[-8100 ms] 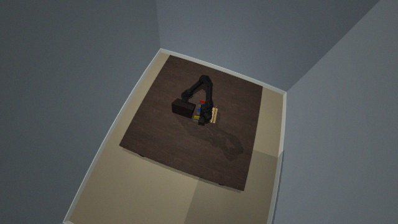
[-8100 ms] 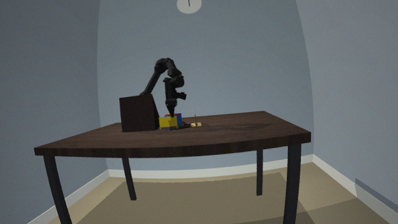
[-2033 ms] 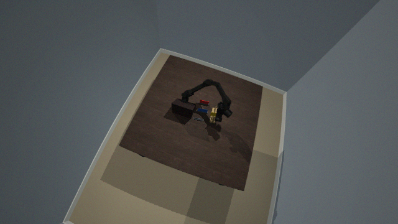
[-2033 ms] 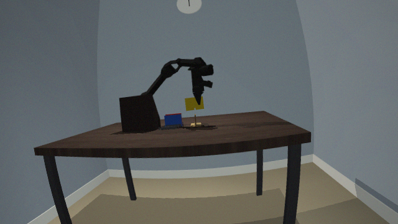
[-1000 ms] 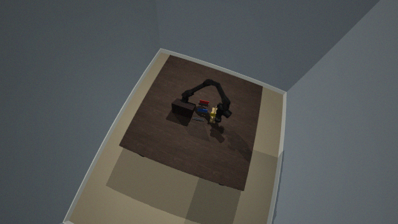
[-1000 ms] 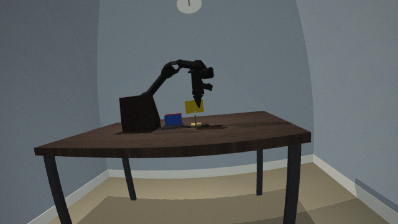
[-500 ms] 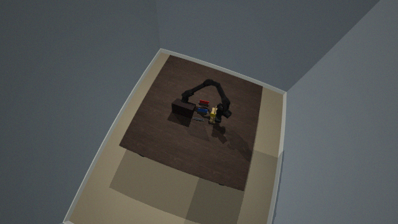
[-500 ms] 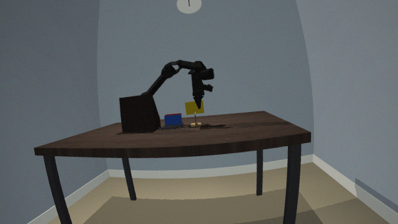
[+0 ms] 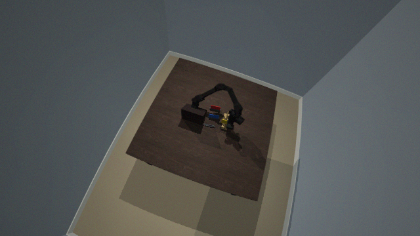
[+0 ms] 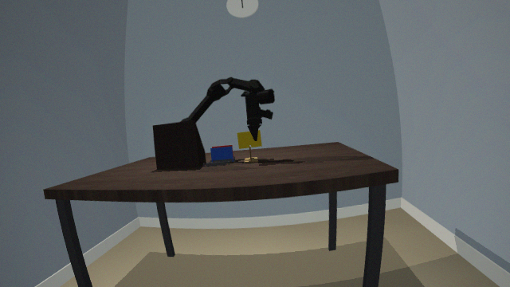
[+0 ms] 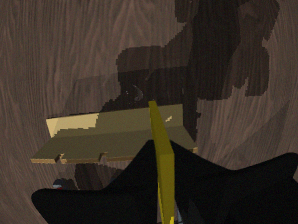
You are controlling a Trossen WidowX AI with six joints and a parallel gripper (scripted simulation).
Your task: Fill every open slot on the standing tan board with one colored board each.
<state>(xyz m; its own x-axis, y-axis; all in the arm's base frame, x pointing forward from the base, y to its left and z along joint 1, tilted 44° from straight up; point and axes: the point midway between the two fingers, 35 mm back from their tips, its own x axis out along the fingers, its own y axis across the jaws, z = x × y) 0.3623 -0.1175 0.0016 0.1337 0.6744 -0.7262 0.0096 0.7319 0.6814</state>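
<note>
The board (image 9: 224,121) (image 10: 244,139) (image 11: 162,135) is yellow, the tabletop (image 9: 197,157) (image 10: 279,175) (image 11: 50,60) wood-grained dark brown.
</note>
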